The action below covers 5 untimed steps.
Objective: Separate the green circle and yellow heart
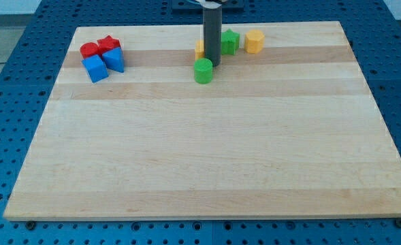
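Wooden desk (pixel 207 163), far edge: my tip (pixel 212 64), a bare rod holding nothing, sits between green circle (pixel 203 71) and half-hidden yellow heart (pixel 199 49). Best push the circle steadily toward the near edge, staying centred.

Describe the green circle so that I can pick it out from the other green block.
Look at the wooden board, near the middle of its top edge, where my tip stands. The green circle sits just below and left of the tip. Unlike the other green block, which lies higher beside the yellow block, it is a round cylinder.
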{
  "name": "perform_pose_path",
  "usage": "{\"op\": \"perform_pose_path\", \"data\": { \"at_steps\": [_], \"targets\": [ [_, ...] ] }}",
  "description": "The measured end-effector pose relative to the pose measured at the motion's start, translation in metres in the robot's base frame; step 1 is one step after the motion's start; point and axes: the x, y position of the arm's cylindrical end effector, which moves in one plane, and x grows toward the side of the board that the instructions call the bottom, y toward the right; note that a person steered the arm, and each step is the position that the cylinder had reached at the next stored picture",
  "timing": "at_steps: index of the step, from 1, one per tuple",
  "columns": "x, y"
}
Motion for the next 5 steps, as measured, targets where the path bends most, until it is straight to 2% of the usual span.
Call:
{"op": "perform_pose_path", "data": {
  "at_steps": [3, 5],
  "targets": [
    [-0.024, -0.002],
    [-0.017, -0.022]
  ]
}}
